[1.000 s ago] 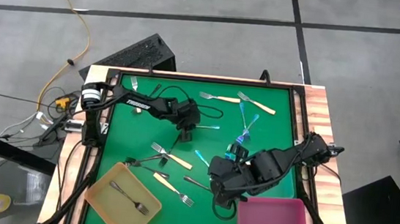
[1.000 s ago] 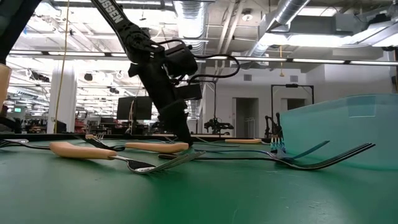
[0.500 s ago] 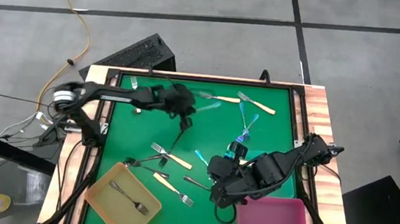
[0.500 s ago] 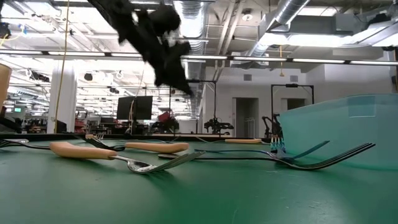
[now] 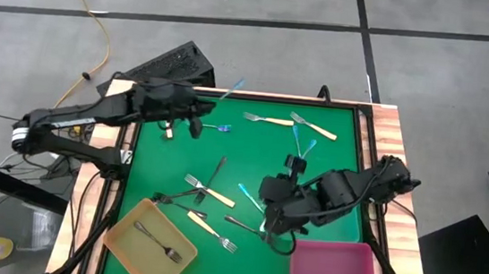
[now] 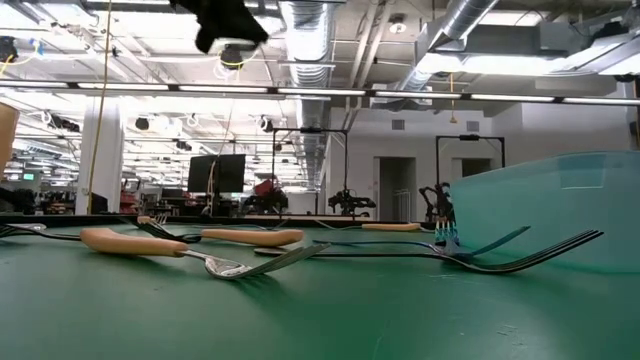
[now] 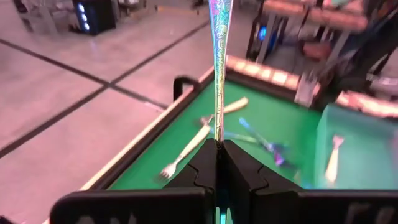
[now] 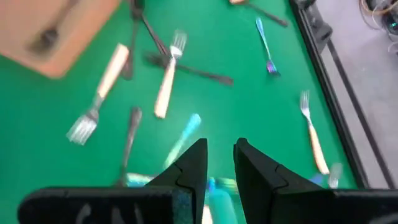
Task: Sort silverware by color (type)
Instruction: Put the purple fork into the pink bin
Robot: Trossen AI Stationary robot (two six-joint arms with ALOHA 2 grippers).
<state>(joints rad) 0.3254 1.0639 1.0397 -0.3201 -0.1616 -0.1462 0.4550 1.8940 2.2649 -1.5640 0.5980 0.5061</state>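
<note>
Left hand [image 5: 194,114] clamped shut at the far-left edge; right hand [image 5: 265,218] raised, fingers slightly apart.

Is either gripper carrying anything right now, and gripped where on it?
The left gripper is shut on an iridescent fork, pinched at one end. The right gripper holds nothing visible.

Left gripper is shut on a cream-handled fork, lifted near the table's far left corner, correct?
Not quite. The left gripper is shut on an iridescent blue-purple fork, not a cream-handled one; the left wrist view shows it. It is lifted near the far left corner.
</note>
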